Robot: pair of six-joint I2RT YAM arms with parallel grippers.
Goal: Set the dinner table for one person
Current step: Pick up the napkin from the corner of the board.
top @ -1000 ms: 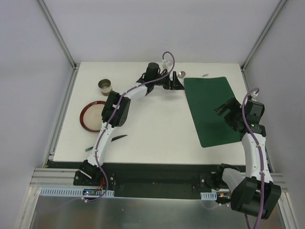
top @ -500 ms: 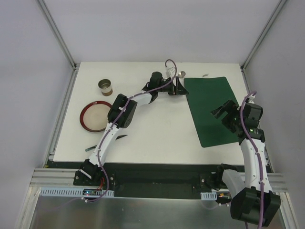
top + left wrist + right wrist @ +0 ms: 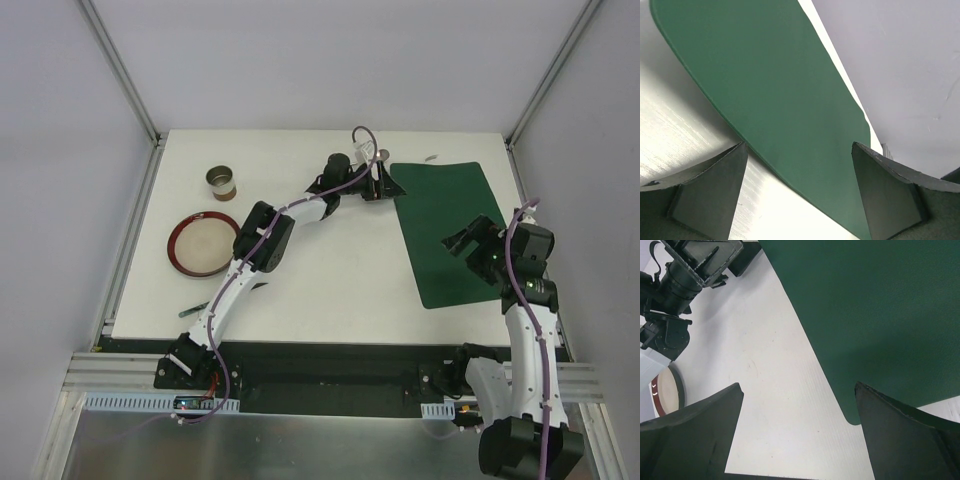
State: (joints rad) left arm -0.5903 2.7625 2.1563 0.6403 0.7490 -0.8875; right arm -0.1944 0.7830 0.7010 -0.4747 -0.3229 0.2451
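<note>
Nearest the bases, at lower left of the overhead frame, a dark utensil (image 3: 252, 288) lies on the dinner table (image 3: 320, 270), partly under the left arm, type unclear. The table is the white top filling the middle of that frame. At lower right the right gripper (image 3: 463, 241) hangs over the near half of the green placemat (image 3: 445, 215), jaws spread wide and empty; its wrist cam has the mat's near-left corner sitting between the fingers. Further back on the left are a red-rimmed plate (image 3: 203, 243), then a small metal tin (image 3: 221, 182) beyond it, both well apart from the mat. Farthest out, the left gripper (image 3: 388, 183) is at the mat's far-left corner, jaws also wide and nothing held, with the mat edge running between the fingers in its wrist cam. Can't tell if it touches. Key geometry: the mat's long axis runs near-to-far, far end leaning left, all on the right side. The mat is inside both grippers' reach, one at each end of its left edge. The plate is closer to the left arm. My guess is the mat gets squared up first.
</note>
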